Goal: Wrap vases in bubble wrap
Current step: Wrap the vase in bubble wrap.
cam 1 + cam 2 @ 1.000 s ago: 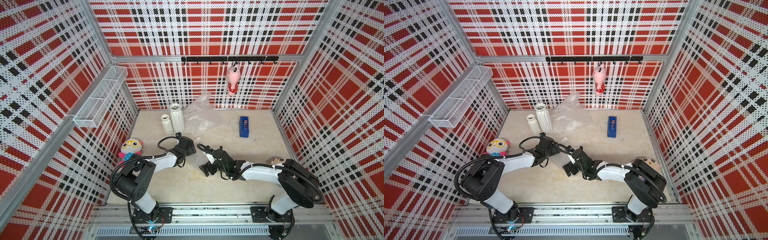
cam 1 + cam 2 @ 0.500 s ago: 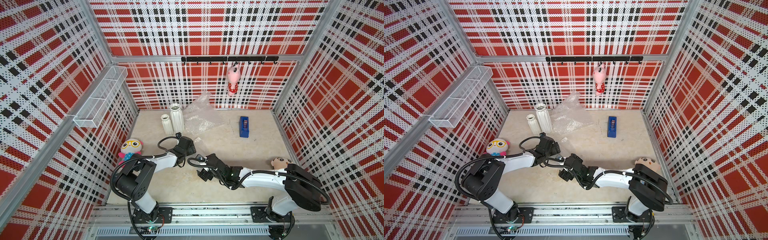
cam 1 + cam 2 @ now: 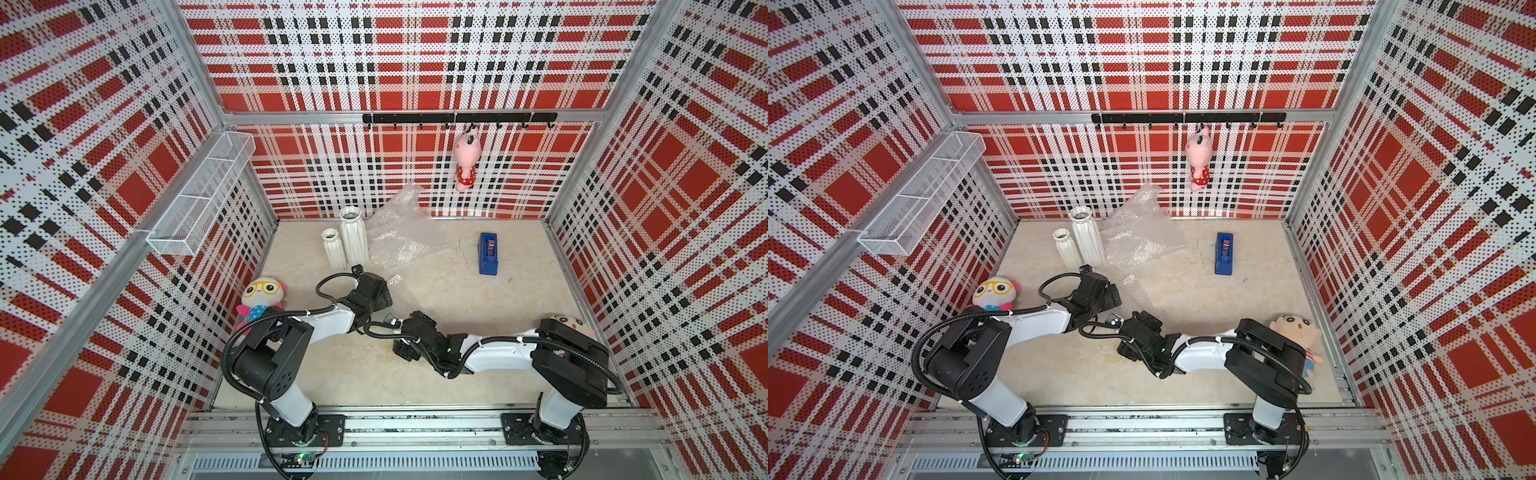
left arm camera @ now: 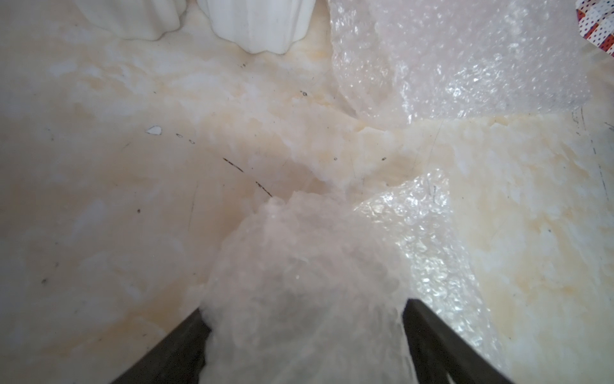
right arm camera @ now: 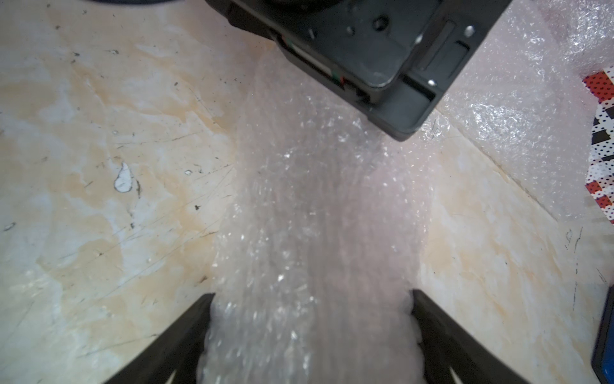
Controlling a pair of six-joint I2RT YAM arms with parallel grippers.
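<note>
Two white ribbed vases stand upright at the back left, the short one beside the tall one; their bases show in the left wrist view. A crinkly roll of bubble wrap lies on the table between my arms; what is inside it I cannot make out. My left gripper is closed on the roll's far end, the wrap touching both fingers. My right gripper clasps the near end, the roll filling its jaws. In a top view the left gripper sits just behind the right gripper.
A loose bubble wrap sheet lies crumpled against the back wall, right of the vases. A blue tape dispenser sits at the back right. Plush toys rest at the left edge and by the right arm. A wire basket hangs on the left wall.
My right gripper has slid left and toward the front along the roll, and its jaws have narrowed onto it. The left arm has stayed put.
</note>
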